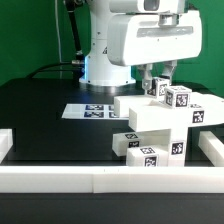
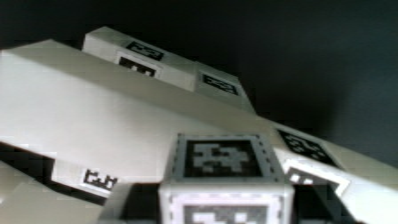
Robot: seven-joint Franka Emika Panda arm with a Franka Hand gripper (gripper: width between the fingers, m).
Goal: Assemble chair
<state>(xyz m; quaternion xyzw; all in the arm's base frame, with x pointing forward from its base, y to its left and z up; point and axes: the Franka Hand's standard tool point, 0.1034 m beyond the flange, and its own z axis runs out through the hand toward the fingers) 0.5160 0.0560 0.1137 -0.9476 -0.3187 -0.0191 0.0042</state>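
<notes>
Apparently the work is partway through: the chair point(image 1: 155, 125) already stands as a stacked cluster of white tagged parts on the black counter point(image 1: 40, 110), toward the exterior view's right, close behind the front border rail point(image 1: 110, 180) and just inside the right-hand rail point(image 1: 208, 150). A broad flat panel point(image 1: 150, 112) lies across the middle of the cluster, smaller tagged blocks point(image 1: 145, 152) sit beneath it, and two short upright blocks point(image 1: 170, 95) rise from its top. The marker board point(image 1: 95, 110) lies flat on the counter to the exterior view's left of the chair, near it but seemingly not touching. The arm hangs directly over the cluster, and the gripper point(image 1: 160, 76) reaches down to the upright blocks, so the step in hand looks like taking hold of, or seating, one of those top pieces. Whether the fingers are clamped on a block or merely beside it I cannot tell: in the exterior view they merge with the blocks' tops, and the wrist view shows them on both sides of a tagged block point(image 2: 228, 165) close to the lens, with the panel sloping away and more tagged parts point(image 2: 143, 50) farther off. My guess is that the next move calls for a firm, square hold on the upright block and a straight, careful press or lift, because the stack looks loosely joined and a sideways nudge could shift the pieces below.
</notes>
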